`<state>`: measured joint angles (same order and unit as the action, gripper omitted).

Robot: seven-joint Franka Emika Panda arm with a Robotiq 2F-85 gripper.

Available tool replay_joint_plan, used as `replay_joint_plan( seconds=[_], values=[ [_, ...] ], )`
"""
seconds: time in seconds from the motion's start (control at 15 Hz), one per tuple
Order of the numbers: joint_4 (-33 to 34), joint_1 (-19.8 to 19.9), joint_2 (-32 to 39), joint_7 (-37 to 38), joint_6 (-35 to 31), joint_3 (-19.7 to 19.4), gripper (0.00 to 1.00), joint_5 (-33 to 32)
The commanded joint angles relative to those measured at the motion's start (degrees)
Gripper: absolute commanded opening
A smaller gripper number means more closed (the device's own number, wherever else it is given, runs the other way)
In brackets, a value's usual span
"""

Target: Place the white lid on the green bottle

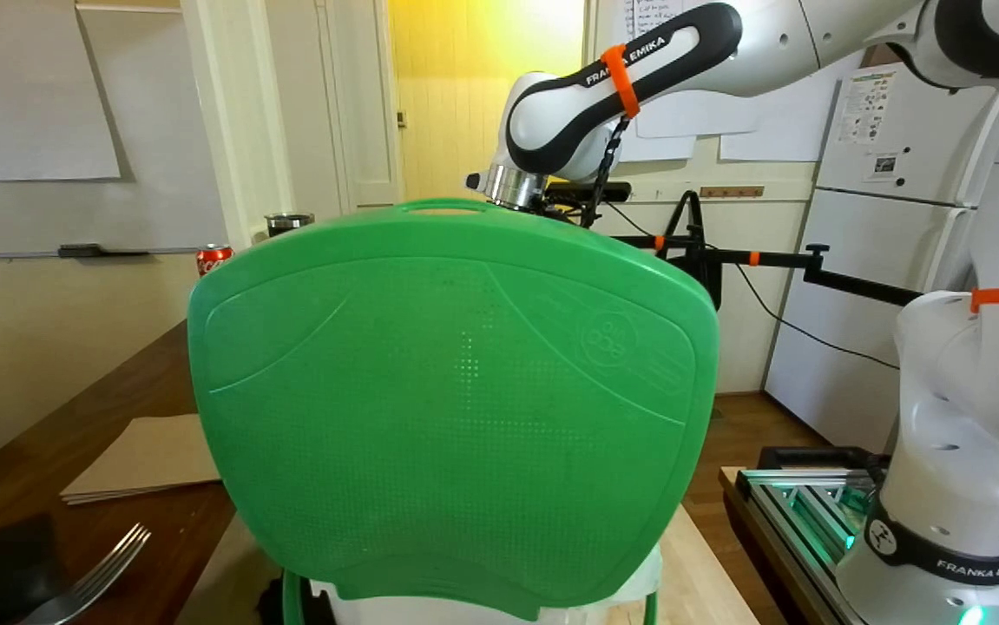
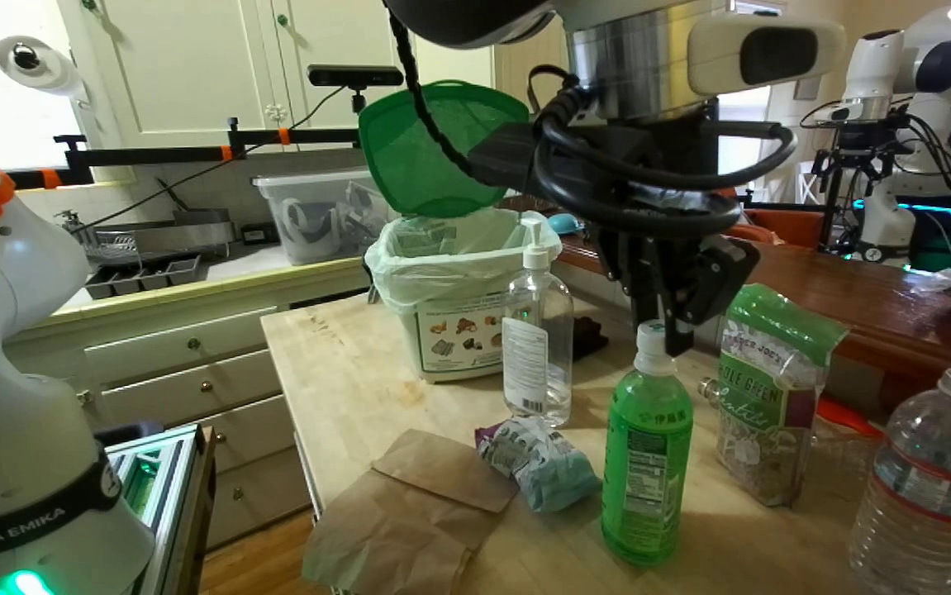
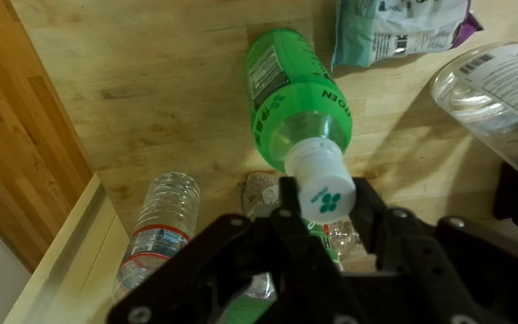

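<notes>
Plainly, the gripper (image 3: pixel 325 189) is pointing down and holding the white lid (image 3: pixel 327 198); its fingers (image 3: pixel 289 193) are sitting only the lid's width apart, one lying against each side. The lid is resting atop the neck of the green bottle (image 2: pixel 647 487), in line with it; whether it is screwed tight is unclear. Bottle is standing upright on the pale table (image 2: pixel 335 397).

In an exterior view, neighbours: a crumpled packet (image 2: pixel 543 467) is lying near the bottle, brown paper (image 2: pixel 413 521) spreading close by. A pump bottle (image 2: pixel 526 355) is standing just in front of a lined bin (image 2: pixel 442 281), whose green cover (image 1: pixel 456 417) is standing raised. Over to the right, a bag of lentils (image 2: pixel 772 405) is standing near the green bottle, a clear water bottle (image 2: pixel 925 487) farther along.

In an exterior view, that cover is filling the middle, hiding the lid and the green bottle. Beside it, a fork (image 1: pixel 95 582) and a stack of brown sheets (image 1: pixel 147 456) are resting on a dark counter (image 1: pixel 143 382); a red can (image 1: pixel 213 257) is showing past the cover's edge.
</notes>
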<state>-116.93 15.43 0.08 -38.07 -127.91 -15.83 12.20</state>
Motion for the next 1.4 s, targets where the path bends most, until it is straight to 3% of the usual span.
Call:
replay_joint_plan(
  seconds=[0.0,0.4,1.33],
  values=[
    [0.6,0.1,0.9,0.0,0.2,0.1,0.59,-0.4],
    [0.7,0.2,0.7,0.1,0.2,0.1,1.00,-0.2],
    [-1.4,0.5,-6.9,7.1,2.7,-0.9,1.00,-3.6]
  ],
)
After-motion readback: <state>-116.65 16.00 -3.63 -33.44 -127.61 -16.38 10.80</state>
